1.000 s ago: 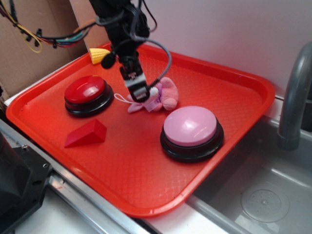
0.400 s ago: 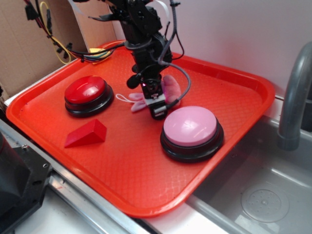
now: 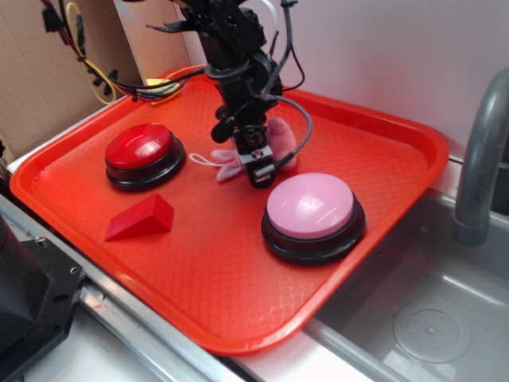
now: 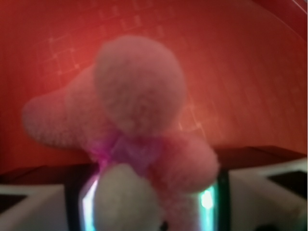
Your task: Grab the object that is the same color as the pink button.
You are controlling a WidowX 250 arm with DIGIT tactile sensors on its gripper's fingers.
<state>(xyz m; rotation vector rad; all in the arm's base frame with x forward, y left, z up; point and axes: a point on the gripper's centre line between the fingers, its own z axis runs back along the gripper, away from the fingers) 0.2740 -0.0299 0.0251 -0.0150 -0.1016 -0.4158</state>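
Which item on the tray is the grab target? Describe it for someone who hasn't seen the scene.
On the red tray, look just behind the pink button, under the gripper. The bunny lies there: small, pink, plush, with a white string loop. Everything else on the tray is hard plastic.

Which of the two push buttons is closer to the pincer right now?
The pink button, with the larger pale pink dome, sits just beside the pincer. The smaller red button lies farther off, toward the tray's left side.
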